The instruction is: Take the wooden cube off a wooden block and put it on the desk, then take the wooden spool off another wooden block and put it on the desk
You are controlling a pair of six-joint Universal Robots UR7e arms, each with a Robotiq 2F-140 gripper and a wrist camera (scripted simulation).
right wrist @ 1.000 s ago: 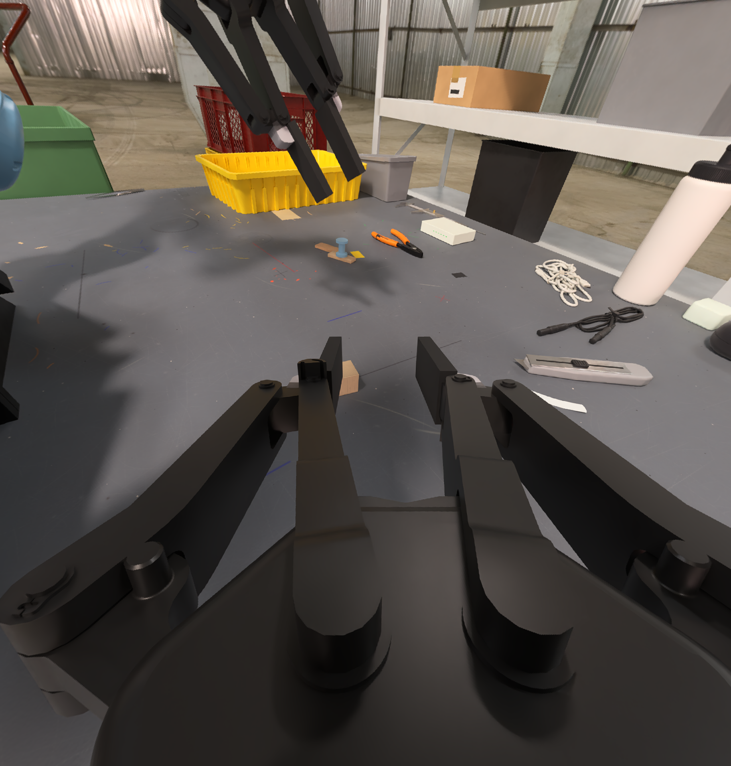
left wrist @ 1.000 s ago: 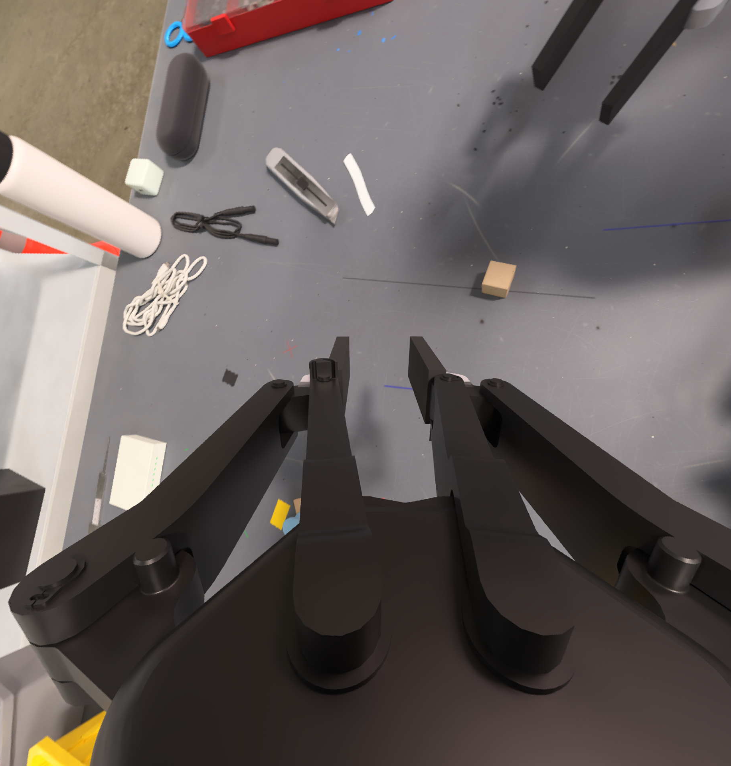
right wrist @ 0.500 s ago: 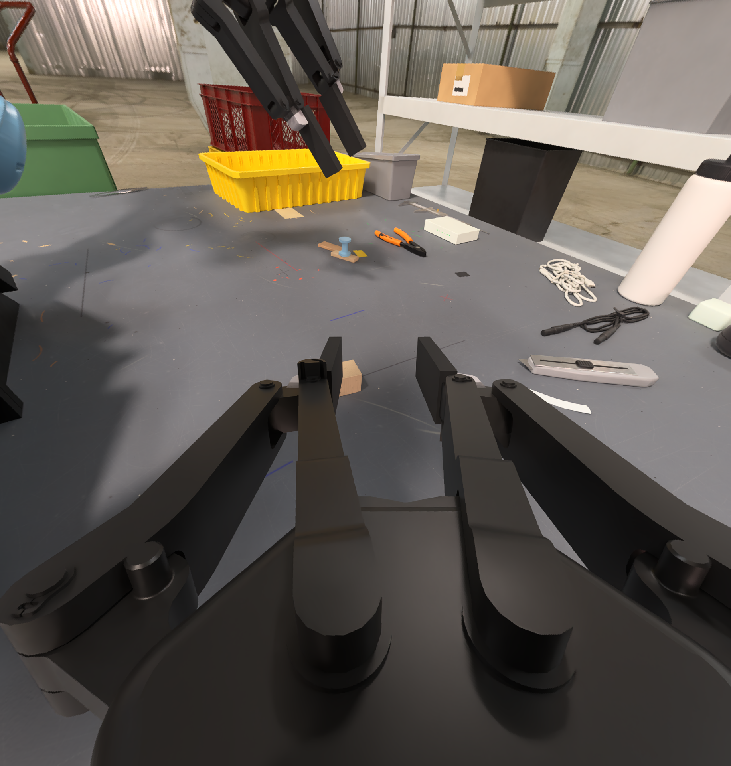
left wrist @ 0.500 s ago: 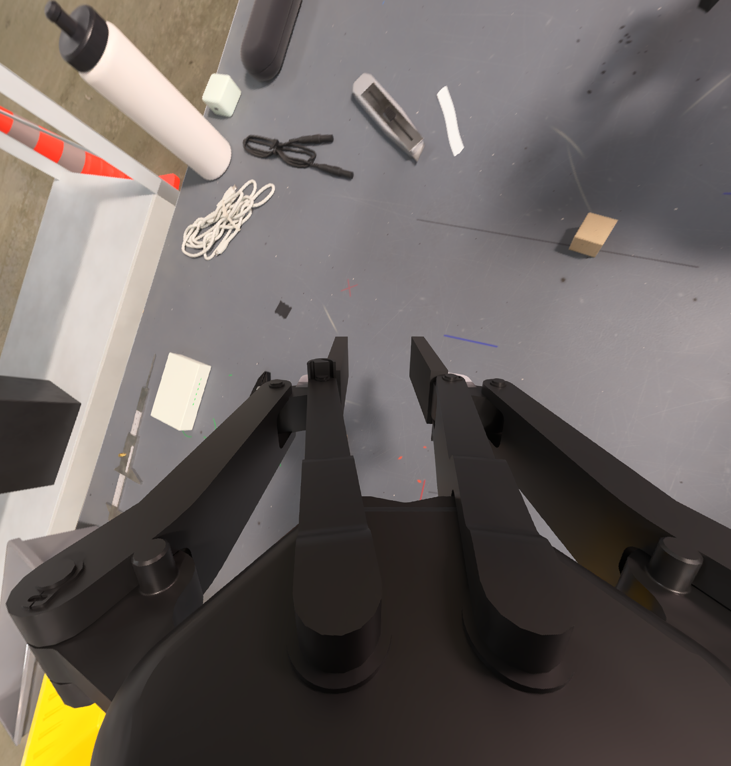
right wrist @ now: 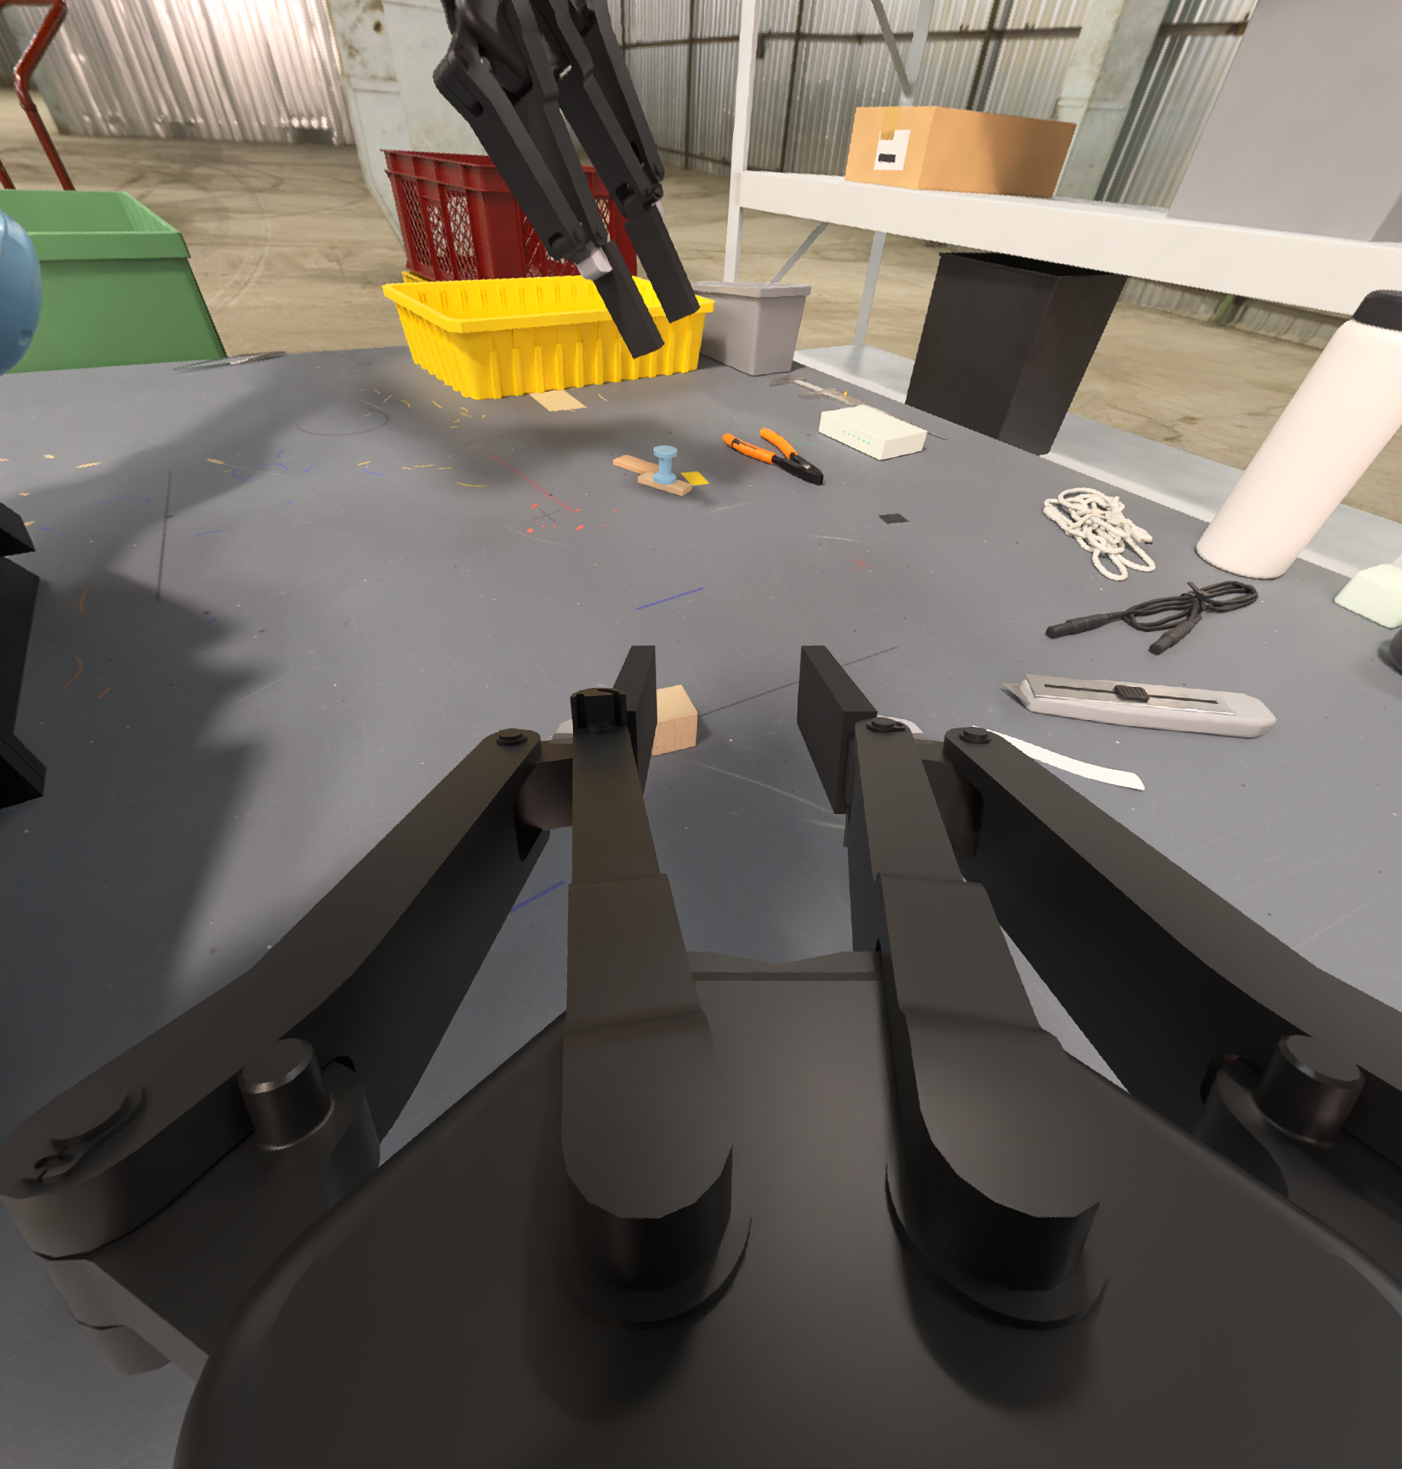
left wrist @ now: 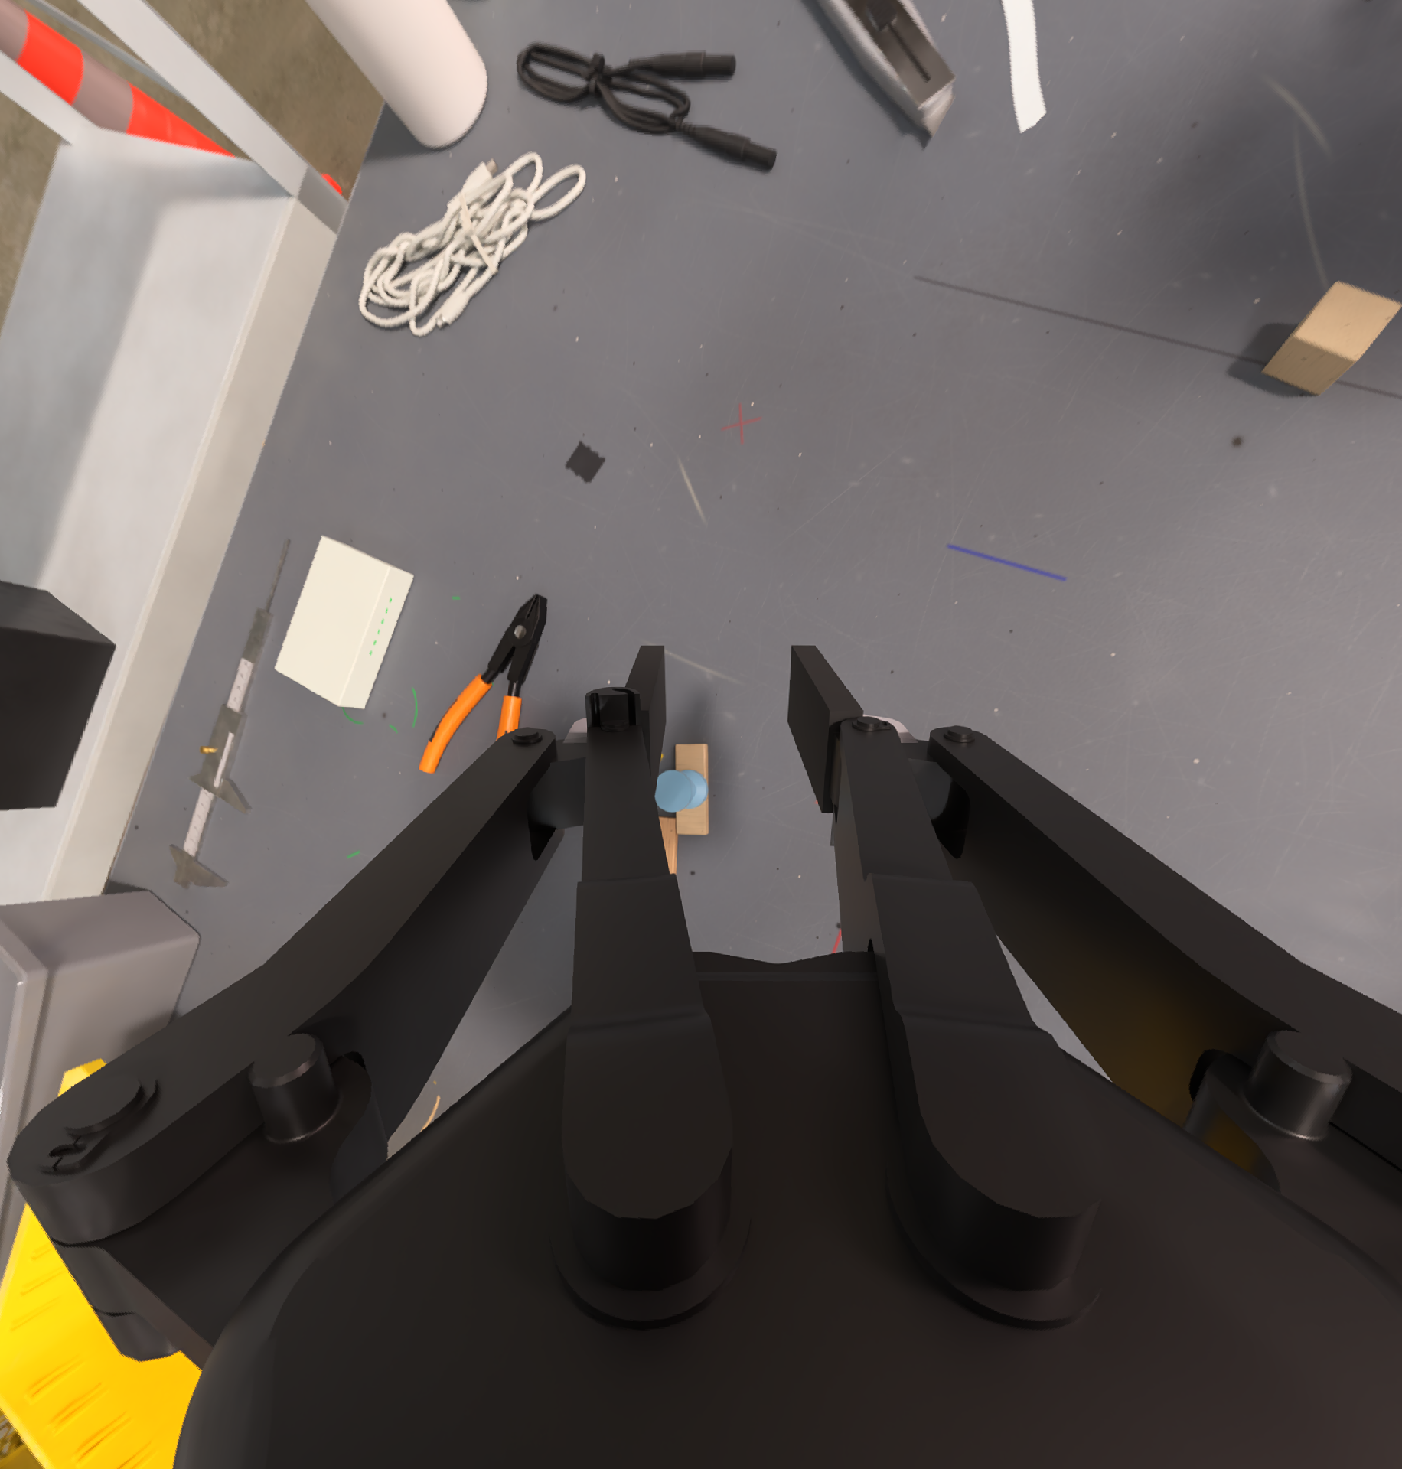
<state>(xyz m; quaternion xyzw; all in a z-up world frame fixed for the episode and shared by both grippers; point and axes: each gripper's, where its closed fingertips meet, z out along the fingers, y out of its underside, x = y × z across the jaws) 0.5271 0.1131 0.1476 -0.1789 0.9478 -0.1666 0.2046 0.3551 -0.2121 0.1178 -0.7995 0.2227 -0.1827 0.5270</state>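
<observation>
The light wooden cube [left wrist: 1330,338] lies directly on the grey desk [left wrist: 1000,715], also in the right wrist view [right wrist: 674,719], partly behind my right gripper's left finger. The blue spool [left wrist: 680,791] stands upright on a flat wooden block [left wrist: 691,795], also in the right wrist view [right wrist: 664,465]. My left gripper [left wrist: 726,668] is open and empty, hovering above the spool, which shows beside its left finger. My right gripper [right wrist: 726,668] is open and empty, low near the cube. The left gripper [right wrist: 650,318] hangs over the far desk.
Orange pliers [left wrist: 483,691], a white box [left wrist: 344,620] and a caliper [left wrist: 221,755] lie left of the spool. A white cord [left wrist: 459,246], black cable [left wrist: 642,87], utility knife [right wrist: 1143,703], white bottle [right wrist: 1318,445], yellow bin [right wrist: 539,334] and grey bin [right wrist: 753,326] edge the desk.
My left gripper has moved away from the cube toward the yellow bin and lower; the spool and pliers have come into its view. My right gripper has barely moved.
</observation>
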